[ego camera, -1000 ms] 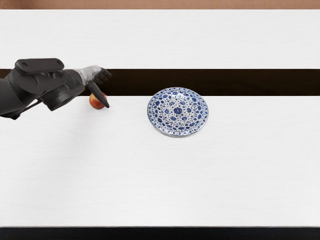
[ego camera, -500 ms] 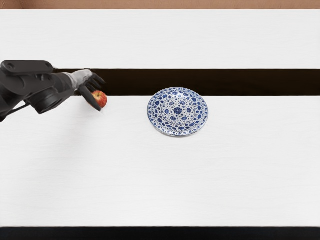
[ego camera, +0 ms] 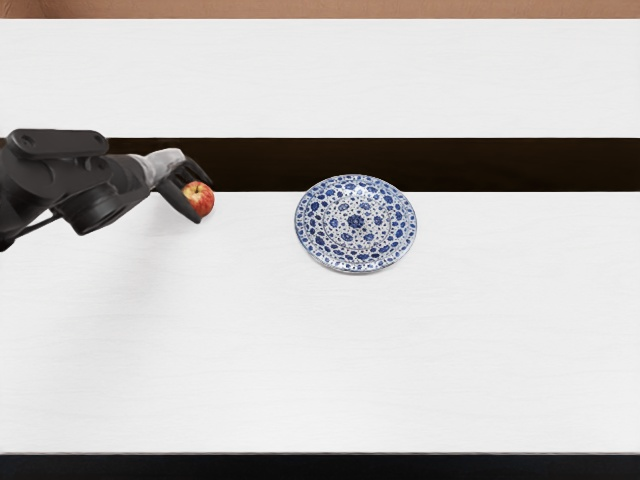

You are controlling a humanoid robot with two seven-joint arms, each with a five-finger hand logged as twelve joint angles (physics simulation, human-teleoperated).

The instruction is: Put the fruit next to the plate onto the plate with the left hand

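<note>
The apple point(ego camera: 202, 200) sits on the bench point(ego camera: 320, 350), well left of the plate point(ego camera: 356, 223). The left hand point(ego camera: 174, 178) wraps it, seemingly clamped, to lift it.

White wood-grain table point(ego camera: 400, 350) under even, soft light.
A dark gap point(ego camera: 450, 165) runs just behind the fingers point(ego camera: 186, 176); beyond it a second white surface point(ego camera: 350, 80), then a brown strip point(ego camera: 350, 8) farthest from them.

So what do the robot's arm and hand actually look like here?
Only the left arm shows: bulky matte dark-grey segments, a flat bar on top, a round joint housing and a thin black cable beneath. A light silver-grey wrist section leads to the black left hand.
</note>
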